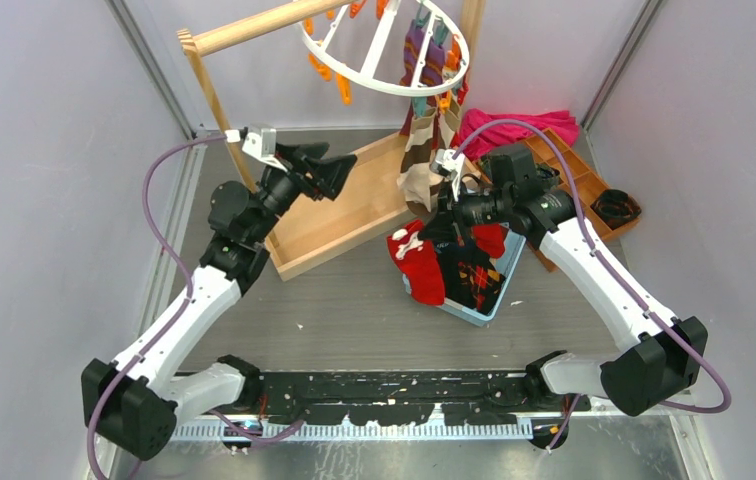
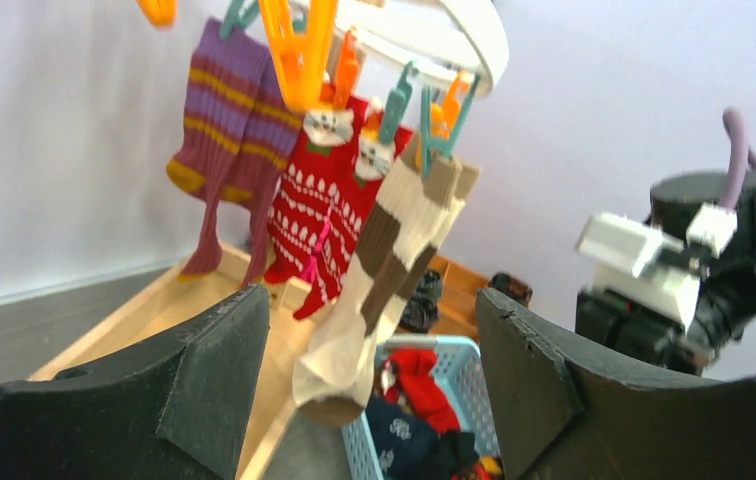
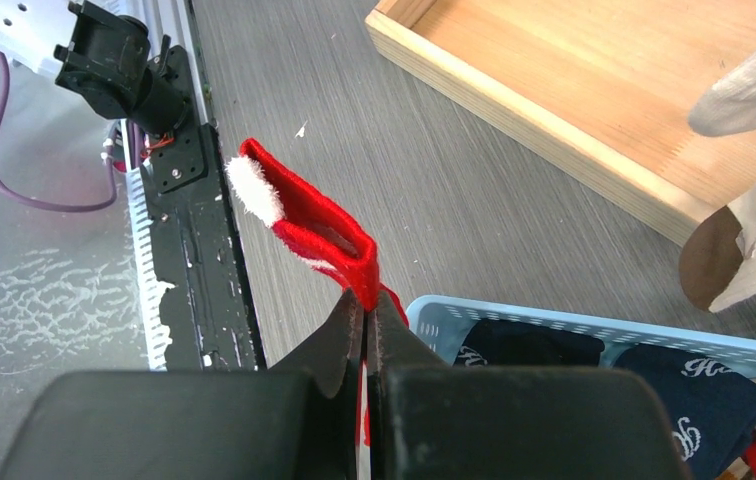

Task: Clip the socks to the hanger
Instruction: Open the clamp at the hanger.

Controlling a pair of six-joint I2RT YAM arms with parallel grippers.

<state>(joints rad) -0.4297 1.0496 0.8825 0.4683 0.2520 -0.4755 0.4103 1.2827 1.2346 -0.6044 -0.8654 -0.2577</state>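
Note:
The white ring hanger (image 1: pixel 386 62) hangs at the top with orange and teal clips. Purple striped socks (image 2: pixel 224 110), red patterned socks (image 2: pixel 319 200) and brown-and-cream socks (image 2: pixel 384 270) are clipped to it. Below stands a blue basket (image 1: pixel 502 290) with several loose socks. My right gripper (image 3: pixel 366 300) is shut on the cuff of a red sock with white trim (image 3: pixel 304 215), held just above the basket's left edge (image 3: pixel 554 325). My left gripper (image 2: pixel 372 305) is open and empty, aimed at the hanging socks from the left, over the wooden tray.
A wooden tray (image 1: pixel 344 215) and a wooden rod frame (image 1: pixel 254 28) carry the hanger. Behind the basket lie a pink cloth (image 1: pixel 519 130) and a compartment box (image 1: pixel 579 180) with a dark item (image 1: pixel 614 208). Walls close in on both sides.

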